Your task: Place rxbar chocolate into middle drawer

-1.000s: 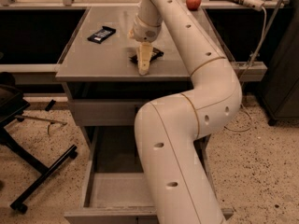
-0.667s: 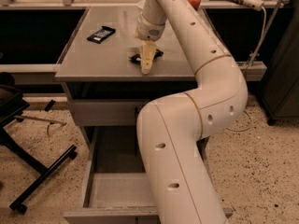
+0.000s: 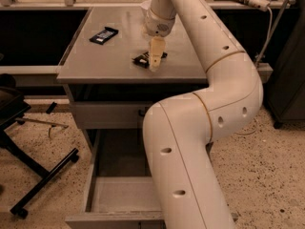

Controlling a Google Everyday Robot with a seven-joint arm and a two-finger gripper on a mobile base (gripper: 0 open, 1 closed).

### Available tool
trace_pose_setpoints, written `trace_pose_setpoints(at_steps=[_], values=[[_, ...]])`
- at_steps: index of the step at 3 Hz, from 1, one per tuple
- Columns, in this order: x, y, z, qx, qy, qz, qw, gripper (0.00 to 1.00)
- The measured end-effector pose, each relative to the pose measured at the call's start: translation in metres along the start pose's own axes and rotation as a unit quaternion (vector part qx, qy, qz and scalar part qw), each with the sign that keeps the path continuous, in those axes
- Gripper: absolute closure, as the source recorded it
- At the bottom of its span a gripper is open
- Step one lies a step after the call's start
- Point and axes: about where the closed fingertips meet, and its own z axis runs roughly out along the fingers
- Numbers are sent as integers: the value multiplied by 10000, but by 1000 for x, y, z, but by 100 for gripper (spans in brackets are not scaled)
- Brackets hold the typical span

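1. Locating the pincer (image 3: 154,66): it points straight down at the middle of the counter (image 3: 95,61), at the end of the one arm, which reaches in from the near right.
2. Pincer state: whether it is open or closed cannot be told from this view, but it does not grip anything yet.
3. Position of the chocolate bar (image 3: 140,60): it lies flat on the counter directly under the pincer tip. One dark end shows to the left of the pincer and a smaller part to the right.
4. Long axis: the bar runs roughly left to right, with its right end turned slightly toward the far side. The pincer sits a little right of the middle of that axis, but the next move appears to need no sideways shift, only a lowering, a closing and a lift.
5. Do not confuse it with the second dark bar (image 3: 104,35), which lies well apart at the far left of the counter.
6. Destination: the open drawer (image 3: 121,200) is pulled out low at the near side, below the counter, and partly hidden by the arm.
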Motion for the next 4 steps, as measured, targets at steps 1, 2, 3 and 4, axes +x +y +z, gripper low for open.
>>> trace_pose_setpoints(at_steps=[1,2,3,4], values=[[-2,1,10,-102,-12,-74,9999,0],[-8,2,26,-236,-66,-191,9995,0],[-13,3,36,-325,-88,-268,9991,0],[-16,-8,41,-149,-137,-260,9995,19]])
